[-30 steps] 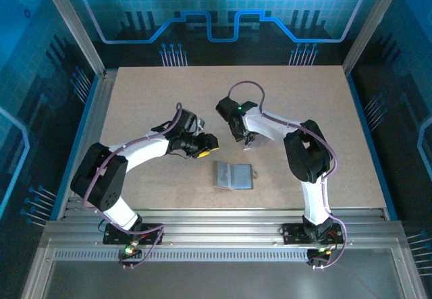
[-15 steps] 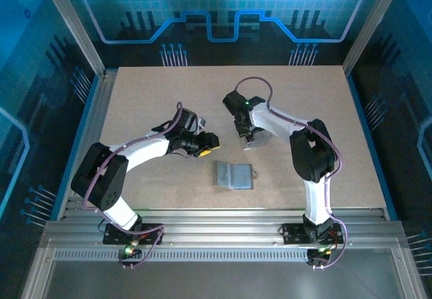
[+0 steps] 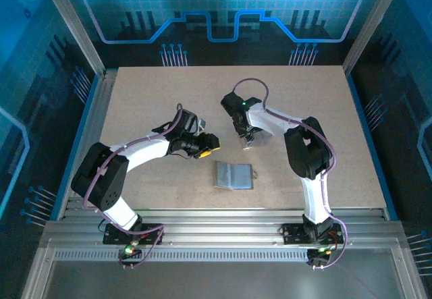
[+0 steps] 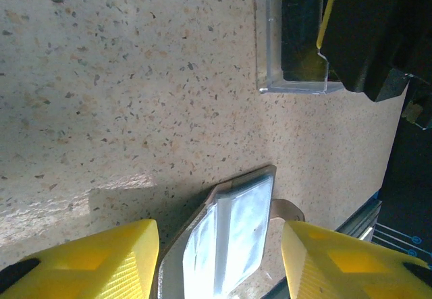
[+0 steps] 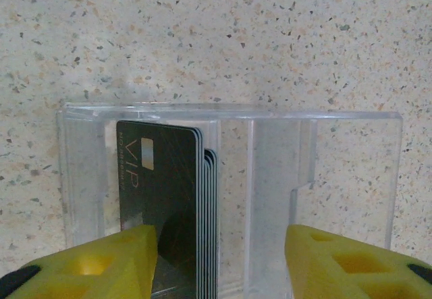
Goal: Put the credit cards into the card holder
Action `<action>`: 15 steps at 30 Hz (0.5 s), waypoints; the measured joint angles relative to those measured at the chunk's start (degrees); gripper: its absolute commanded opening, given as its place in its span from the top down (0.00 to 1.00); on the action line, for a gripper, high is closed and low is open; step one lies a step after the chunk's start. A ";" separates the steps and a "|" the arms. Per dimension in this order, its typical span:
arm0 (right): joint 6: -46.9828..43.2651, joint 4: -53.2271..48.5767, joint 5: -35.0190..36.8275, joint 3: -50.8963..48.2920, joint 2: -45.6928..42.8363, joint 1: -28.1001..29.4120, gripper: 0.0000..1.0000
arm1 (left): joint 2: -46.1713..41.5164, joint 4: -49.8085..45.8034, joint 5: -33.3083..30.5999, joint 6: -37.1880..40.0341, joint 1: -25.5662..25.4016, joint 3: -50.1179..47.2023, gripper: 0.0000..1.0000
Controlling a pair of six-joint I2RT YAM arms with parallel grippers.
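Observation:
The card holder [image 3: 233,175] lies open and flat on the table, grey-silver with a small tab on its right side. My left gripper [image 3: 206,149] hovers up and to its left, jaws open and empty; in the left wrist view the card holder [image 4: 233,225] lies on the table below the gripper [image 4: 219,265]. A stack of black credit cards [image 5: 165,191] stands on edge in a clear plastic box [image 5: 337,177]. My right gripper [image 5: 219,265] is open over that box, one finger beside the front card's face, the other past a clear partition.
The clear box [image 4: 270,42] with the dark cards [image 4: 300,36] sits just beyond the card holder, the right gripper's black body [image 4: 374,36] over it. Bare speckled table [image 3: 162,96] surrounds both arms. Metal rails run along the near edge [image 3: 216,218].
The right wrist has shifted slightly to the right over the clear box. The left arm and the card holder have not moved.

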 measured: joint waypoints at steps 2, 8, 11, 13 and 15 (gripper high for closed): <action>-0.22 -0.02 0.98 0.00 0.00 0.02 0.50 | 0.00 0.15 0.00 0.00 0.00 -0.11 0.47; -0.63 -0.13 3.32 0.00 0.00 0.09 0.55 | 0.00 0.76 0.00 -0.02 0.00 -0.13 0.48; -1.01 -0.15 4.09 0.00 0.00 0.09 0.60 | 0.00 1.01 0.02 -0.04 0.00 -0.46 0.48; -1.20 -0.15 4.28 0.00 -0.02 0.09 0.62 | 0.00 1.09 0.02 -0.04 0.00 -0.81 0.48; -1.40 -0.17 4.39 0.00 -0.02 0.09 0.65 | 0.02 1.20 0.02 -0.04 0.00 -1.03 0.48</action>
